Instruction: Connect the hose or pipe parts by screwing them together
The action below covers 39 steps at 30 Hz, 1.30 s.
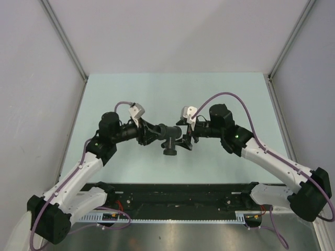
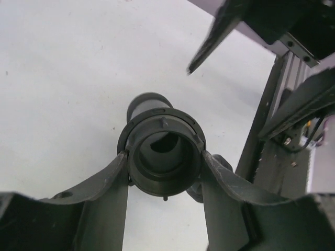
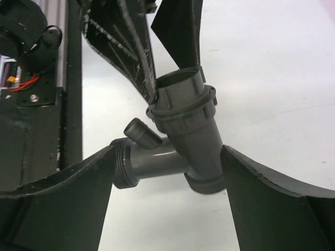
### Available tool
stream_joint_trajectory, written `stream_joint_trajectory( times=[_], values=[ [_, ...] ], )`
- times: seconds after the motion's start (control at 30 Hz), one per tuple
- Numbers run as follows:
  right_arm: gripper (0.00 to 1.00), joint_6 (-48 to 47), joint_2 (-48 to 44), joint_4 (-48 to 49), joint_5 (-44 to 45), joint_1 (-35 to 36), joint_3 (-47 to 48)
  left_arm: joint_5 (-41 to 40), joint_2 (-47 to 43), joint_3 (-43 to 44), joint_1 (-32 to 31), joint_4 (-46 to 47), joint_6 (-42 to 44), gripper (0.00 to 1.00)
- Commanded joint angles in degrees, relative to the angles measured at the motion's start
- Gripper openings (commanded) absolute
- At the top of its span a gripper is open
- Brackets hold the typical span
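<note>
A dark grey Y-shaped pipe fitting [image 1: 168, 135] hangs above the table's middle, between both arms. My left gripper [image 2: 165, 157] is shut on its round open mouth [image 2: 164, 137], one finger on each side of the collar. In the right wrist view the fitting [image 3: 204, 141] shows a ribbed collar [image 3: 183, 107] on top, a threaded side branch [image 3: 124, 163] and a small spout [image 3: 142, 133]. My right gripper [image 3: 170, 159] stands open around the lower body. Its left finger is at the threaded end, and its right finger is a little apart from the fitting.
A black rail [image 1: 178, 196] with wiring runs along the near table edge between the arm bases. White walls with metal posts [image 1: 65, 39] close in the pale table [image 1: 157, 94] on three sides. Purple cables [image 1: 230, 99] loop over both wrists.
</note>
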Motion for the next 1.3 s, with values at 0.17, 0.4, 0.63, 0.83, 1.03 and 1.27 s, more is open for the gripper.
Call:
stream_joint_trajectory(
  times=[0.17, 0.4, 0.63, 0.83, 1.03, 1.27],
  values=[
    [0.89, -8.8, -8.1, 19.5, 7.8, 1.1, -10.7, 8.6, -4.1, -4.7, 6.5, 17.1, -27.9, 0.0],
    [0.89, -12.5, -6.1, 24.1, 8.3, 3.9, -10.8, 11.6, -4.2, -3.1, 6.9, 17.0, -37.3, 0.0],
    [0.89, -12.7, -4.3, 25.0, 8.3, 7.0, -10.6, 12.0, -4.8, -3.0, 6.9, 17.0, -39.6, 0.0],
    [0.89, -12.0, -2.3, 24.8, 9.2, 9.0, -10.1, 11.3, -5.2, -3.7, 6.9, 17.0, -39.6, 0.0],
    [0.88, -11.8, -0.2, 25.7, 11.7, 10.1, -9.2, 11.5, -5.5, -4.2, 6.9, 17.2, -40.5, 0.0],
    [0.85, -10.6, 1.2, 28.7, 9.6, 10.0, -8.9, 11.9, -5.3, -5.3, 6.9, 18.4, -41.8, 0.0]
  ],
)
